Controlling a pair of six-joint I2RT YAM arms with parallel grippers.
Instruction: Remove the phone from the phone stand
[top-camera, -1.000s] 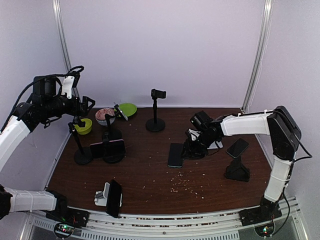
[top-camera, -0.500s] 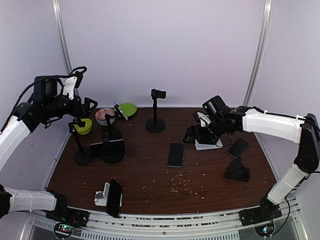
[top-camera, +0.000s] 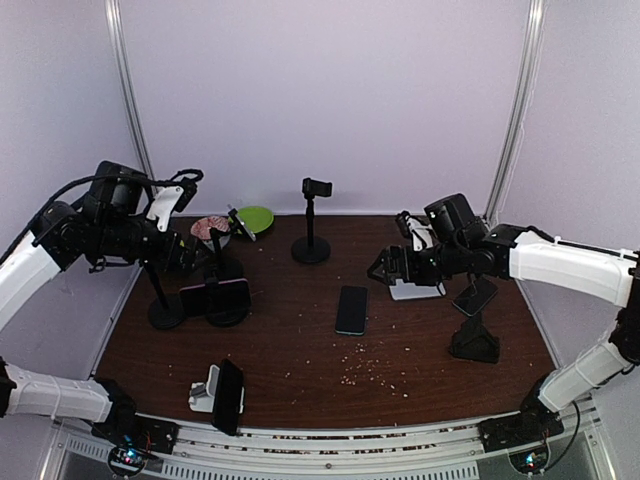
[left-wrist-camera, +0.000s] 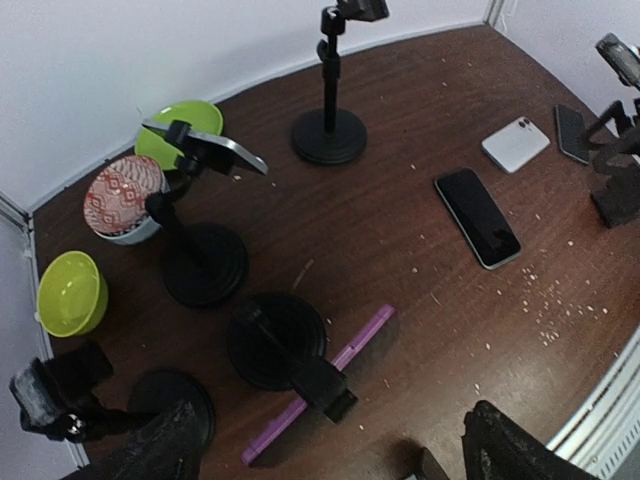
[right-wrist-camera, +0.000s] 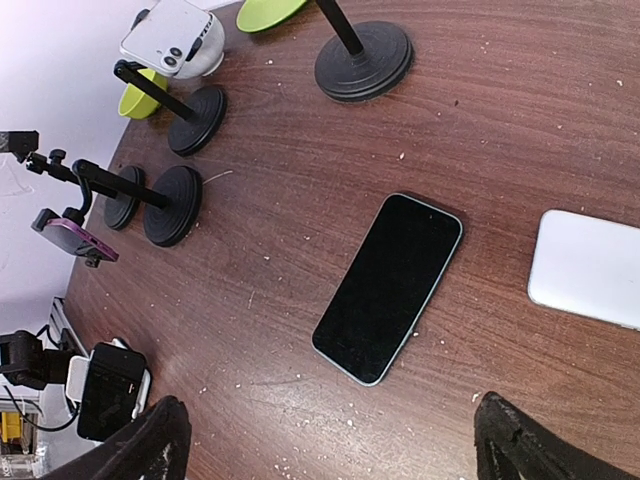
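- Right gripper (right-wrist-camera: 330, 425) spread wide, empty, raised near the black phone (right-wrist-camera: 388, 288) lying flat on the table (right-wrist-camera: 300, 150).
- Left gripper (left-wrist-camera: 330, 432) spread too, near the purple phone (left-wrist-camera: 365, 335) in its stand (left-wrist-camera: 275, 340).

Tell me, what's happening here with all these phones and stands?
Two robot arms are taking phones off stands. The right arm hovers with open, empty fingers above a black phone lying flat on the table. The left arm, fingers open too, hangs above a purple phone clamped in a black stand.
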